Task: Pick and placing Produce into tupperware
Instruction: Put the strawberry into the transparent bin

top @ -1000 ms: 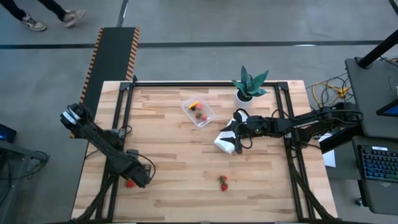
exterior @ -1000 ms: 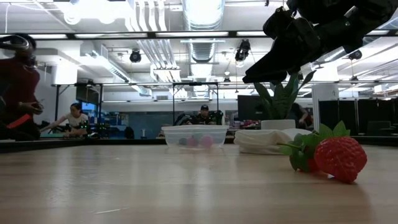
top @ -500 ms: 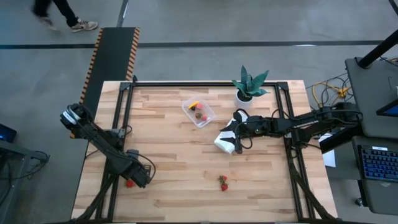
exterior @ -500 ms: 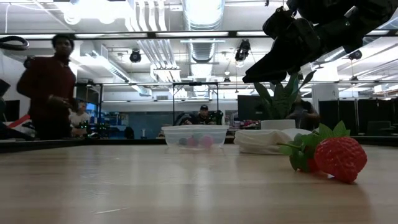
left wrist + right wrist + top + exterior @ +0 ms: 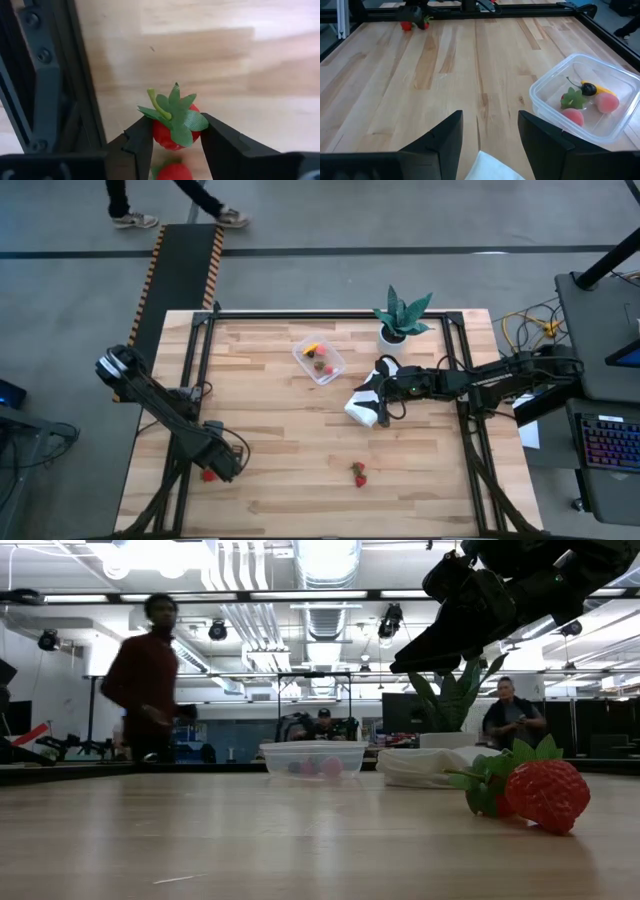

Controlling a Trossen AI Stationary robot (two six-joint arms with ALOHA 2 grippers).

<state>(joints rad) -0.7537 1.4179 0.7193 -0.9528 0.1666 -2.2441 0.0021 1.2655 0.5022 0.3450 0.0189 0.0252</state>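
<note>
At the high view's lower left, the left end effector (image 5: 172, 137) is clamped on a strawberry (image 5: 174, 131) for carrying to the tupperware (image 5: 319, 360), upper centre of the table (image 5: 270, 430). The right end effector (image 5: 487, 132), fingers apart, waits over the white cloth (image 5: 362, 407).

no readable text, no labels, no brand marks, no numbers, no signs in any view

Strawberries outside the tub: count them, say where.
4. One strawberry is gripped by the left gripper on the table's left side, a second strawberry lies just beside it, two more strawberries lie together nearer the middle. Others may be hidden.
</note>
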